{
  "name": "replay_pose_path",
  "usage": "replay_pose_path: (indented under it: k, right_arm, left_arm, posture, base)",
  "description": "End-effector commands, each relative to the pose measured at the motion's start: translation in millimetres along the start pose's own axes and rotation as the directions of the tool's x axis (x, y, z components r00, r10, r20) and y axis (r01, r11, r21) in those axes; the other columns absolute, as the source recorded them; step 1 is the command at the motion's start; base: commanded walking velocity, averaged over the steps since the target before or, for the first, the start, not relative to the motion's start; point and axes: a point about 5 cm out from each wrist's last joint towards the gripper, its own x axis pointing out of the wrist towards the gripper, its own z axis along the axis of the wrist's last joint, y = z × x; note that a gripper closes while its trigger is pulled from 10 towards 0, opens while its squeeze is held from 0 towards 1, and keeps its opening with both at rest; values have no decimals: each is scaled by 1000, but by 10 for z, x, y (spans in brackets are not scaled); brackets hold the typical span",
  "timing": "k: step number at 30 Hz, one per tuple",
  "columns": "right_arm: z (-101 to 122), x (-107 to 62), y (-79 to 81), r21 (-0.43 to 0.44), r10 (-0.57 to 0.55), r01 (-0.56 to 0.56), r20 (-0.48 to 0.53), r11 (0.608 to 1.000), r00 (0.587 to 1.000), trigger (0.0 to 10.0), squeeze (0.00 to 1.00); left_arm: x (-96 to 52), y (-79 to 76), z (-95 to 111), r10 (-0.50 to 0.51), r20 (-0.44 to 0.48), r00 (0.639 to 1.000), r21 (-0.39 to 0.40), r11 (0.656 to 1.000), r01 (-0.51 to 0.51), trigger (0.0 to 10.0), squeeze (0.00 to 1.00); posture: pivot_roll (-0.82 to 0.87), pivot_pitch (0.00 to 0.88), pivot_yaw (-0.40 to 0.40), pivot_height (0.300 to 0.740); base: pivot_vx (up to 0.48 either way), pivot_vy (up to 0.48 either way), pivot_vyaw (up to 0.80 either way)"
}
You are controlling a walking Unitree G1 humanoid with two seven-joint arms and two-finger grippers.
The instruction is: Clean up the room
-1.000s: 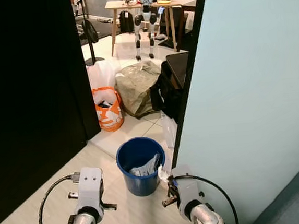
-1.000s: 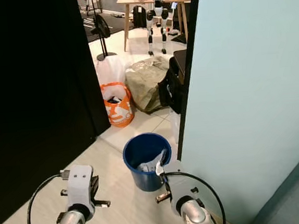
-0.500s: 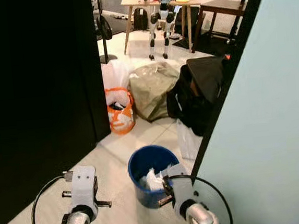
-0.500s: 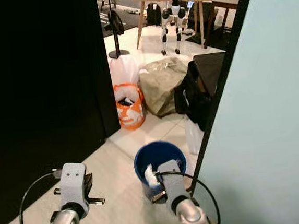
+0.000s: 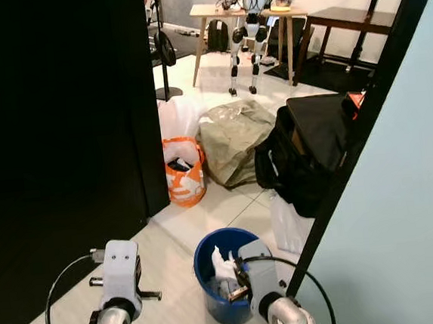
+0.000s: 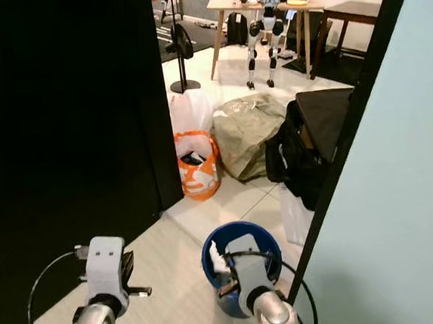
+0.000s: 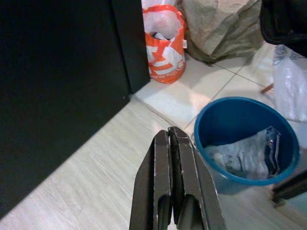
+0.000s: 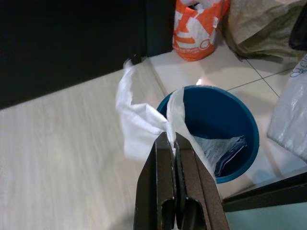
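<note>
A blue bucket (image 5: 206,249) stands on the floor at the foot of the pale blue wall, with crumpled clear wrappers (image 8: 221,148) inside it. My right gripper (image 8: 171,139) is shut on a thin white scrap (image 8: 139,122) of paper or plastic. The scrap hangs over the bucket's near rim and also shows as a white scrap (image 5: 222,264) above the bucket's mouth. To the left of the bucket (image 7: 230,115), my left gripper (image 7: 169,136) is held low over the wood floor. It is shut with nothing in it.
A black panel (image 5: 56,146) walls off the left and the pale blue wall (image 5: 411,213) the right. Behind the bucket lie an orange bag (image 5: 184,168), an olive sack (image 5: 233,134), a black bag (image 5: 306,150) and a white plastic bag (image 5: 286,220). Farther back stand a wooden table (image 5: 245,12) and another robot's legs (image 5: 242,50).
The whole view has shifted, so the camera moved. My right gripper, beside the bucket a second ago, now holds the white scrap over the bucket's mouth. My left gripper stays shut.
</note>
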Motion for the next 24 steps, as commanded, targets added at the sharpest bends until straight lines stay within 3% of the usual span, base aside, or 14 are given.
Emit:
replay_pose_path:
  k: [1, 13, 21, 24]
  right_arm:
    - [-100, -23, -11, 0, -8, 8, -45, 1000, 999, 10000, 0]
    - [-169, -46, -24, 19, -30, 32, -76, 999, 997, 10000, 0]
    - [-182, -49, -9, 22, -22, 24, -80, 999, 997, 10000, 0]
    - [-202, -52, 2, 5, -11, 12, -89, 1000, 996, 10000, 0]
  left_arm:
    - [-19, -22, -34, -10, -17, 1000, -2, 1000, 10, 10000, 0]
    - [-23, -22, -36, -16, -21, 1000, 4, 1000, 16, 10000, 0]
    - [-24, -20, -37, -16, -22, 1000, 4, 1000, 16, 10000, 0]
    - [-29, -22, -40, -15, -23, 1000, 4, 1000, 15, 10000, 0]
  posture:
    - [71, 112, -51, 740]
    - [72, 120, -44, 740]
    - [72, 122, -44, 740]
    - [71, 124, -45, 740]
  base:
    - [307, 0, 0]
    - [306, 0, 0]
    - [299, 0, -744]
    - [289, 0, 0]
